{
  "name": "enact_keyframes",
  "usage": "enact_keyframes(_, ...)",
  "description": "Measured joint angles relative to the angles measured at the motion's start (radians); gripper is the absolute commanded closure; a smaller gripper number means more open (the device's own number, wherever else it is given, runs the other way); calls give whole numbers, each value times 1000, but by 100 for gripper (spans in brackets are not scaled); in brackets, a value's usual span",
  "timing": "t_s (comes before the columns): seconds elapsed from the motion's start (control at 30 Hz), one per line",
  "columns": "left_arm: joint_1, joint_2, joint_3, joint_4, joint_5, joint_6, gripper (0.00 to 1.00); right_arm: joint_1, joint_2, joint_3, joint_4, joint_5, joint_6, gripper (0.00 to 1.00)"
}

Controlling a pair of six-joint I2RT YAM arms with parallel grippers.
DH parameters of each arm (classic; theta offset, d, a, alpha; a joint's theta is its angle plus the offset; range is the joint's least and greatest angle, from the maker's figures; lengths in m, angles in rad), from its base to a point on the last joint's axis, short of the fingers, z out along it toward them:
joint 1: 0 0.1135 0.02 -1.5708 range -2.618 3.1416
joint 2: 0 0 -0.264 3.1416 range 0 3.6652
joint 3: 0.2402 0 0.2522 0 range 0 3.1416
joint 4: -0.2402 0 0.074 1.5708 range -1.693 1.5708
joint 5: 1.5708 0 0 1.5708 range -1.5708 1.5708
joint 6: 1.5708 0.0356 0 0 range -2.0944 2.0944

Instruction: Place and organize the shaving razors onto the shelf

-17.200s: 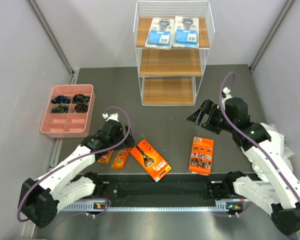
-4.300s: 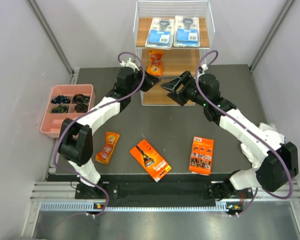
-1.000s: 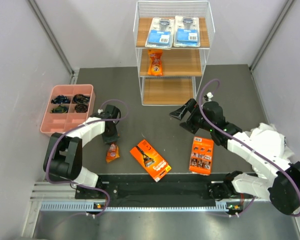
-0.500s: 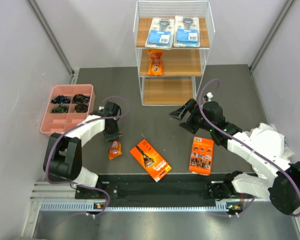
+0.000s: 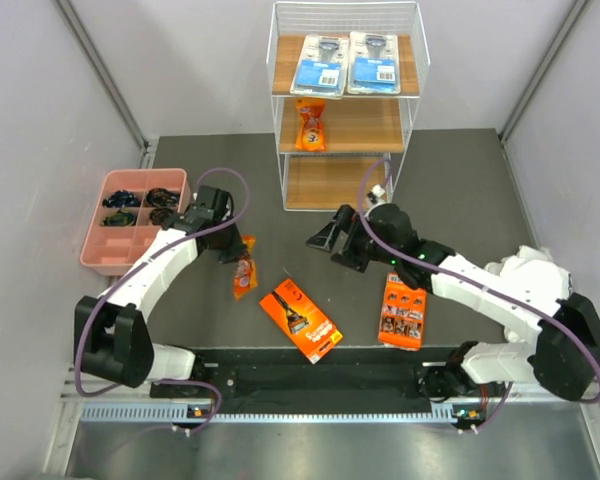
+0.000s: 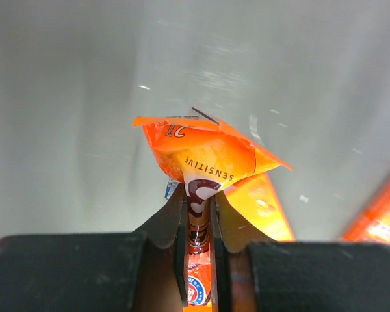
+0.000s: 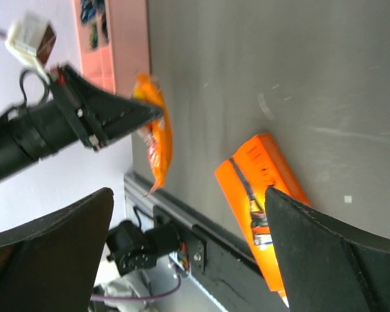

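You're gripping one orange pouch (image 5: 245,270) in the left gripper (image 5: 234,251).
Top: pouch is dangling near-left of the shelf (image 5: 345,125). Left wrist: narrow jaws are pinching its crumpled top. Right wrist: right gripper (image 7: 188,195) is gaping wide, holding nothing, facing the long orange box (image 7: 260,182).

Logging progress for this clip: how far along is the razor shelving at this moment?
Done: two blue blister cards lie on the top board of the shelf, one orange pouch on the middle board. In hand: the left gripper is shut on the second orange pouch. Left: the long orange-black box and the orange card lie on the table; the right gripper is open.
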Motion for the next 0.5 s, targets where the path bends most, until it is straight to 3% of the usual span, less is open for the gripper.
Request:
enact_keyframes(0.2, -1, -7, 5, 19, 114, -56, 100, 124, 112, 78, 39, 15, -11, 1)
enact_keyframes(0.5, -1, -66, 5, 63, 189, -157, 100, 259, 317, 193, 124, 29, -6, 10)
